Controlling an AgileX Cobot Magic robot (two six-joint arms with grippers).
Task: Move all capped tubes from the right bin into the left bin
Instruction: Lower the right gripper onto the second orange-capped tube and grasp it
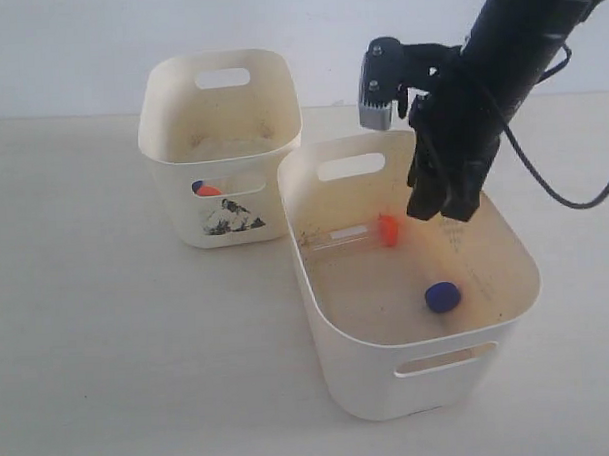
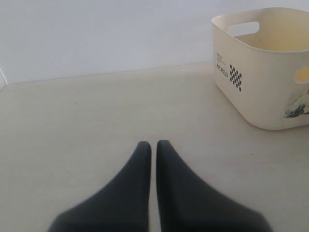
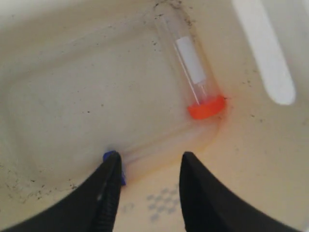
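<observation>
Nearest us stands the right bin (image 1: 420,384), its plain front wall toward the exterior camera, with 2 capped tubes lying on its floor.

Starting at the left, the left gripper (image 2: 153,145) hangs low over the table (image 2: 72,121) with its jaws pressed together on nothing. The left bin (image 2: 260,92) stands off to one side of it. In the exterior view that bin shows its black drawing and almost touches the right bin's far left corner.

Inside the right bin, the orange-capped tube (image 1: 360,233) lies on its side along the far wall, under the handle slot. The blue-capped tube (image 1: 442,296) rests nearer the middle, and only its cap is clear to us.

Furthest right, the right gripper (image 1: 444,198) hovers over the bin's far right part, jaws apart and empty. From its wrist camera the orange-capped tube (image 3: 190,67) lies ahead of the fingertips, while the blue cap peeks out just beside 1 finger (image 3: 113,174).

We judge the step to be choosing and grasping 1 tube. We would centre the open jaws across the clear body rather than the cap and come straight down. The wall curve beside the orange-capped tube could block 1 finger.
</observation>
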